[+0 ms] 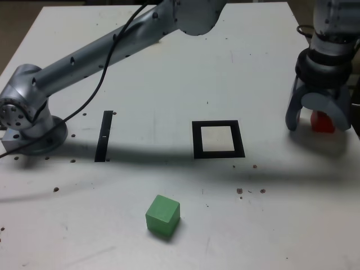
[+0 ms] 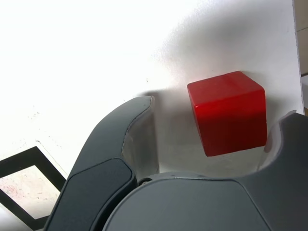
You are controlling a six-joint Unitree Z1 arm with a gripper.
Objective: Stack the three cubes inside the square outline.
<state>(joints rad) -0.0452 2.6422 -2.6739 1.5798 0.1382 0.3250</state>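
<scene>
Red cube (image 2: pixel 227 113) sits half-hidden between the spread, not-yet-gripping fingers (image 2: pixel 137 125); yellow cube unseen.

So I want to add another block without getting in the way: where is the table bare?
Bare: the stretch between the black strip and the square outline, and the table above the outline. Crowded: the exterior view's right edge, where the gripper straddles the red cube.

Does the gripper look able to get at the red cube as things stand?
Probably yes. The gripper stands with its jaws open on either side of the red cube, which sits on the table near its edge. Nothing lies between them; one jaw looks nearer than the other.
</scene>
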